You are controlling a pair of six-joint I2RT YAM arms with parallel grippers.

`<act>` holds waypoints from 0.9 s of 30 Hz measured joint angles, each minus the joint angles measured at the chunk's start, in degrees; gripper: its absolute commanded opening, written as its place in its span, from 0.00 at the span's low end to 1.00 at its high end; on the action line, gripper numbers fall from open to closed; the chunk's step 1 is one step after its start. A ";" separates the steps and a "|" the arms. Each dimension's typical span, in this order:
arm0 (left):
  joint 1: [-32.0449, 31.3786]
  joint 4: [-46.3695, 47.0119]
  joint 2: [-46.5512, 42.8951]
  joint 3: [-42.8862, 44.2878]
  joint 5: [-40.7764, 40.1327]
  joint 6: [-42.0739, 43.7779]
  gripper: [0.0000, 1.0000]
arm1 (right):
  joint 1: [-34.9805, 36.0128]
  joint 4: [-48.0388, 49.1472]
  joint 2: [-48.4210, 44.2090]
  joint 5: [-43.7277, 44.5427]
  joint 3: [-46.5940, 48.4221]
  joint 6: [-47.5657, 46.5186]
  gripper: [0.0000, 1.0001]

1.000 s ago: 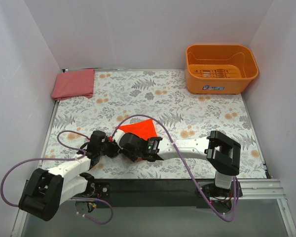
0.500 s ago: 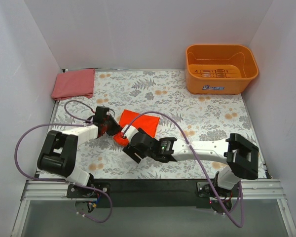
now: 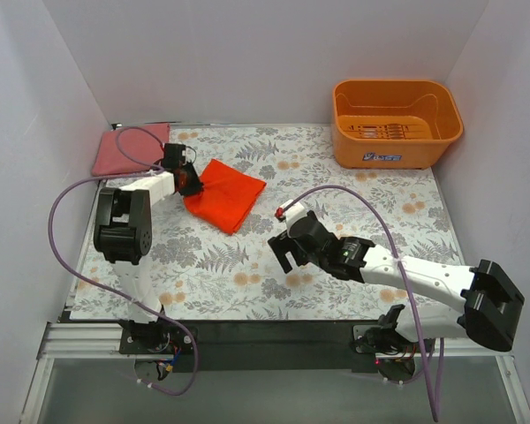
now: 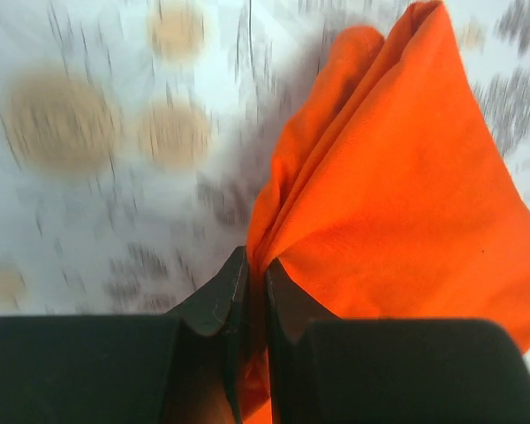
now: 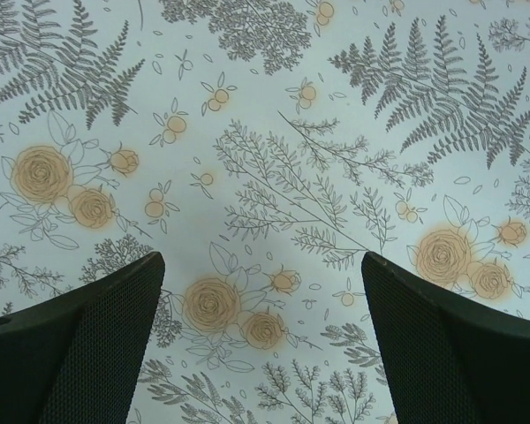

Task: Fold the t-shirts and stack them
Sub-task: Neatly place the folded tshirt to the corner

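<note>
- The left gripper [image 3: 187, 181] reached out over the far left part of the table [image 3: 353, 194], its jaws pressed together on a bunched edge of the orange-red t-shirt [image 3: 230, 196].
- In the left wrist view, the cloth rose in folds from between the two dark fingers [image 4: 216, 300] and spread away to the right over the flowered table top.
- Seen from above, that shirt lay as a rough, tilted square, with its left corner at the gripper.
- The pinkish-red t-shirt [image 3: 115, 157] lay folded as a rectangle in the far left corner, near the left gripper and apart from the orange-red one.
- A purple cable [image 3: 53, 225] looped across the pinkish-red shirt.
- The right gripper [image 3: 290, 250] was spread wide above bare flowered table near the middle, holding nothing, well apart from both shirts.
- An orange tub [image 3: 393, 155] stood in the far right corner.
</note>
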 measured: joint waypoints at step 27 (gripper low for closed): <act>13.27 -5.14 31.06 51.95 -3.10 13.09 0.00 | -11.45 -10.78 9.11 -14.99 6.69 2.71 0.93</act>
